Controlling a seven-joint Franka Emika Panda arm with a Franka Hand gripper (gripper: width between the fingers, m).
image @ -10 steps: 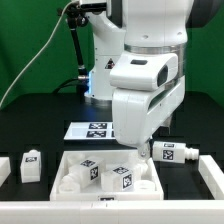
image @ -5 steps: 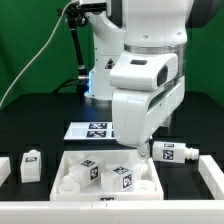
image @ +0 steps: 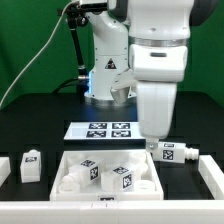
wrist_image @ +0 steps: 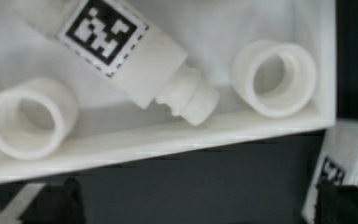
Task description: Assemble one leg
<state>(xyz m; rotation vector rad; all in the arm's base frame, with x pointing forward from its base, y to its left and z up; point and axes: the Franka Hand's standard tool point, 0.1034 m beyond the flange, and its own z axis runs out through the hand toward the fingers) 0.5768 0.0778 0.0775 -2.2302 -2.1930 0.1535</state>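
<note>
Two legs [image: 90,170] [image: 125,178] lie inside the large white tray-like part [image: 72,157]. Another leg [image: 30,165] lies at the exterior view's left of the tray, and one [image: 168,153] at its right. My gripper [image: 152,143] points straight down above the tray's far right corner and touches nothing. In the wrist view a tagged leg [wrist_image: 119,40] lies in the tray with its threaded end between two round sockets [wrist_image: 25,118] [wrist_image: 279,75]. The gripper [wrist_image: 190,203] is open and empty, its dark fingers [wrist_image: 34,203] at the picture's edges.
The marker board [image: 105,130] lies behind the tray, in front of the arm's base [image: 105,85]. White rail pieces sit at the far right [image: 210,172] and far left [image: 4,166] of the black table.
The arm's wrist has turned, so the marker board shows in full. The legs and the tray have not moved.
</note>
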